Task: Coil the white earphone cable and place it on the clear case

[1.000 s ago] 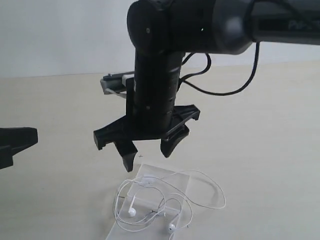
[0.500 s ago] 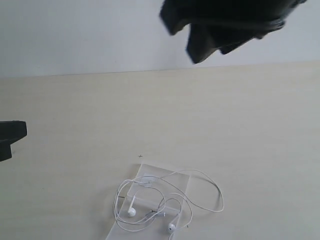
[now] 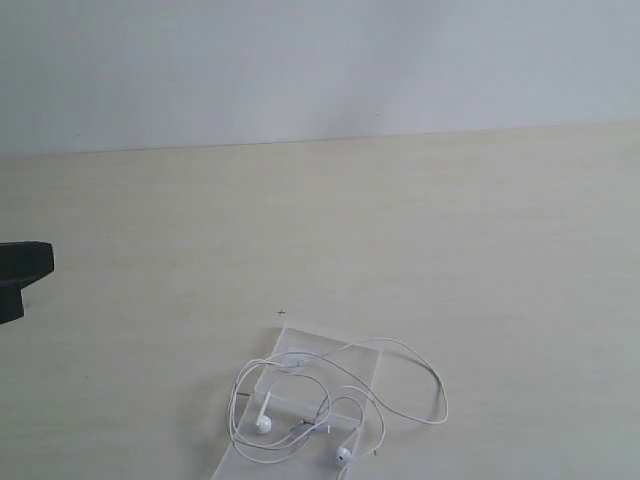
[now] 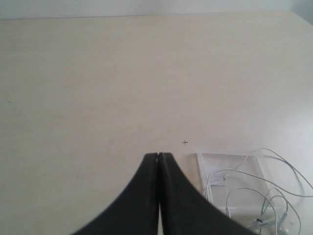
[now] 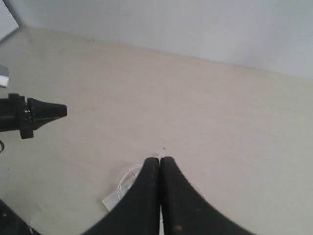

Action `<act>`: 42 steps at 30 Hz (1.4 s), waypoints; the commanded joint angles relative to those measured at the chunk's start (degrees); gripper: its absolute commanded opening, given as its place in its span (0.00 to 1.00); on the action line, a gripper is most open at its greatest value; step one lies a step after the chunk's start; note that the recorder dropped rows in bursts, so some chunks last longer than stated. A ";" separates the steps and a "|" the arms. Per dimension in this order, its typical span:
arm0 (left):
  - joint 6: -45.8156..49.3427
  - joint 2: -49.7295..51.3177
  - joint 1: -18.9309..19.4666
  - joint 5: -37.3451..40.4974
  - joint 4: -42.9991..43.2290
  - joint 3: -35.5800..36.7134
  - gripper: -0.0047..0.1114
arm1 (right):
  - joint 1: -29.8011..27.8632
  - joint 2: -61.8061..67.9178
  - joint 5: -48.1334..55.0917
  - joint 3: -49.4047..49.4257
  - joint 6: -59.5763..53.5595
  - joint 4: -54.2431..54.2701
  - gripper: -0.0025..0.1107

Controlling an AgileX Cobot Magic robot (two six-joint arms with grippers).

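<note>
The white earphone cable (image 3: 263, 424) lies in loose loops on the clear case (image 3: 300, 345), which lies flat near the table's front edge; one loop hangs off the case to the right. Both earbuds rest on the case. The left gripper (image 3: 46, 260) shows only as a dark tip at the far left, well apart from the case. In its wrist view the left gripper (image 4: 159, 155) is shut and empty, with the case (image 4: 244, 164) and cable (image 4: 229, 170) beside it. The right gripper (image 5: 160, 159) is shut and empty, high above the case (image 5: 111, 199), hiding most of it.
The pale wooden table (image 3: 450, 230) runs back to a white wall (image 3: 320, 60). A small cross mark (image 3: 281, 313) sits just behind the case. The right wrist view shows the left gripper (image 5: 62, 110) off to one side.
The right arm, which hung open just above the case, has risen out of the exterior view. The left gripper drew slightly back to the left. The cable and case have not moved.
</note>
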 commanded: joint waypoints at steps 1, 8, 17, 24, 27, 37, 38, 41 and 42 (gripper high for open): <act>0.00 -0.15 0.02 0.70 -0.15 0.22 0.04 | -0.16 -5.97 -0.18 0.38 -0.70 -1.06 0.02; -0.01 -0.15 0.02 0.45 -0.15 0.22 0.04 | -9.30 -10.07 -0.18 3.07 -0.70 -1.40 0.02; 0.09 -0.15 0.02 0.45 -0.15 0.22 0.04 | -23.61 -18.89 -13.54 25.66 -0.70 2.97 0.02; 0.09 -0.15 0.02 0.45 -0.15 0.22 0.04 | -29.28 -24.62 -34.75 47.65 -0.70 9.84 0.02; 0.09 -0.15 0.02 0.45 -0.15 0.22 0.04 | -31.41 -25.35 -42.13 55.40 -1.61 14.19 0.02; 0.09 -0.15 0.02 0.45 -0.15 0.22 0.04 | -32.80 -25.86 -47.77 66.24 -10.64 14.82 0.02; 0.09 -0.15 0.02 0.45 -0.15 0.22 0.04 | -32.80 -25.86 -47.60 66.76 -10.64 14.82 0.02; 0.13 -0.15 0.02 0.45 -0.15 0.22 0.04 | -32.80 -26.19 -47.82 68.23 -10.64 14.82 0.02; 0.13 -0.15 0.02 0.45 -0.15 0.22 0.04 | -32.80 -26.84 -47.82 68.89 -10.64 14.82 0.02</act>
